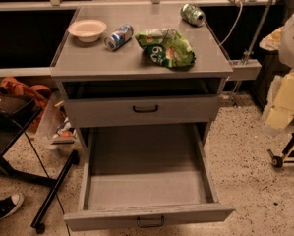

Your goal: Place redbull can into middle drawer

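The redbull can (119,37), slim, blue and silver, lies on its side on the cabinet top (112,60), between a white bowl and a green bag. The middle drawer (145,181) is pulled far out below the uppermost drawer (145,109); it is empty, and its front with the black bow handle (150,222) is nearest to me. The uppermost drawer is almost fully in, with a dark gap above its front. My gripper is the pale blurred shape (290,38) at the right edge, close to the camera.
A white bowl (87,29), a green crisp bag (167,47) and a stouter green can (192,14) on its side share the cabinet top. A black stand (53,195) with a dark bag on it and a shoe are on the floor at left. A wheeled stand (284,154) is at right.
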Motion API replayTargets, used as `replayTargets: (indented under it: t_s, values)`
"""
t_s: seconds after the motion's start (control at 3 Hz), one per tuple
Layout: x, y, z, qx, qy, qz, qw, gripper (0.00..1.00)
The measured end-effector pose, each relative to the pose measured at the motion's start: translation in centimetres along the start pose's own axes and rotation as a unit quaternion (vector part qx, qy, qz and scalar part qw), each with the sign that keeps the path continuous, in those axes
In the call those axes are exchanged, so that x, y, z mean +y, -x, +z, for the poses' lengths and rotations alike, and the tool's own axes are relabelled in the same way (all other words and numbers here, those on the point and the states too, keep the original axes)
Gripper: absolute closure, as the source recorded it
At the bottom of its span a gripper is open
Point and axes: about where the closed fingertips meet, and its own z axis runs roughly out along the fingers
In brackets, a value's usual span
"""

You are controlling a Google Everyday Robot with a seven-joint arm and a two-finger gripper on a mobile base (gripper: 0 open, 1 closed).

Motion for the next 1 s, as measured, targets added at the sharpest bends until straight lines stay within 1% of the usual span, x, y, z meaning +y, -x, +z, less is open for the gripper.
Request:
replayTargets:
  t_s: [0.33, 0.67, 1.0]
  values:
    - [0.0, 0.0, 0.0, 0.0, 0.0, 0.0, 1.0, 0.0]
    - [-1.0, 0.9, -0.3, -0.001, -0.008, 0.018, 0.9998, 0.0]
    - [-2.7, 2.9, -0.4, -0.007, -0.02, 0.053, 0.9984, 0.0]
